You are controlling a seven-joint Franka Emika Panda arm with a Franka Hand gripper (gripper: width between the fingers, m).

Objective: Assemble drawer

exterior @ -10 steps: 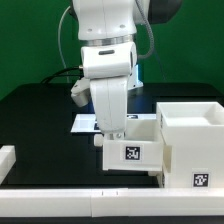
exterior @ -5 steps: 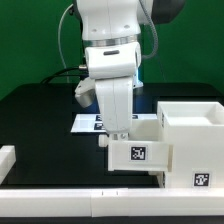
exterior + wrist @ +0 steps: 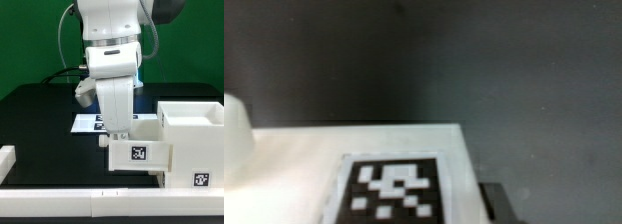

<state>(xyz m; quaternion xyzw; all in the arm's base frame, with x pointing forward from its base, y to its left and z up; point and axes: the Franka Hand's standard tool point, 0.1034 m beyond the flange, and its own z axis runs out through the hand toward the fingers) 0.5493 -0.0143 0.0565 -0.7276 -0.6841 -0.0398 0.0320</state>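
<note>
Drawer tray [image 3: 140, 152] sits pinched in the tool [image 3: 118, 135], needing a level push into the shell [image 3: 190, 140].

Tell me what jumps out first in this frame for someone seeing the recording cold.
The big white robot arm fills the middle of the exterior view, its end effector down at a small white tray with a black-and-white tag on its front. Just to the exterior view's right stands the larger open shell, touching or nearly touching the tray. The marker board lies flat on the black table behind them.
</note>
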